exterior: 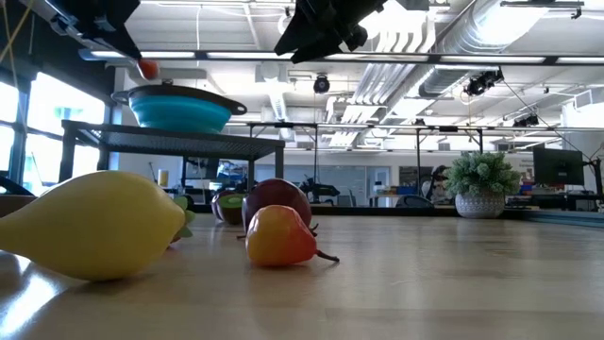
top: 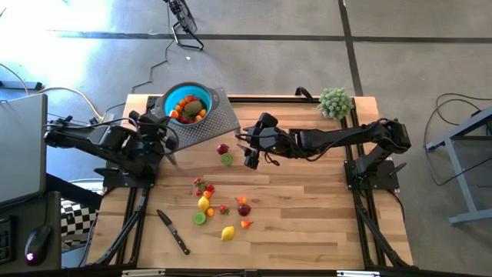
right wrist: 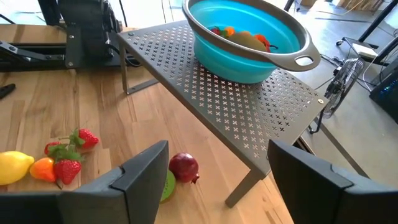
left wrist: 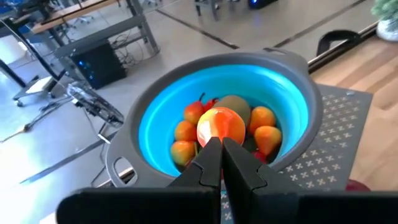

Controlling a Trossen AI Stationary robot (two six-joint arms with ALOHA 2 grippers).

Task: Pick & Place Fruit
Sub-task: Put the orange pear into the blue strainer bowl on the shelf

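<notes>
Partly done. Already in the teal bowl on the perforated metal shelf: several orange and red fruits, plus something rounded and olive-brown, hard to identify.

Held over the bowl: one orange-red fruit, pinched at the tips of the left gripper, jaws closed tight on it, not yet dropped.

Still left on the table: roughly a dozen pieces. Dark red fruit and lime slice just beside the shelf; farther off, strawberries, a lemon, a pear and others scattered.

Right gripper above the dark red fruit and lime slice, jaws wide, holding nothing.
</notes>
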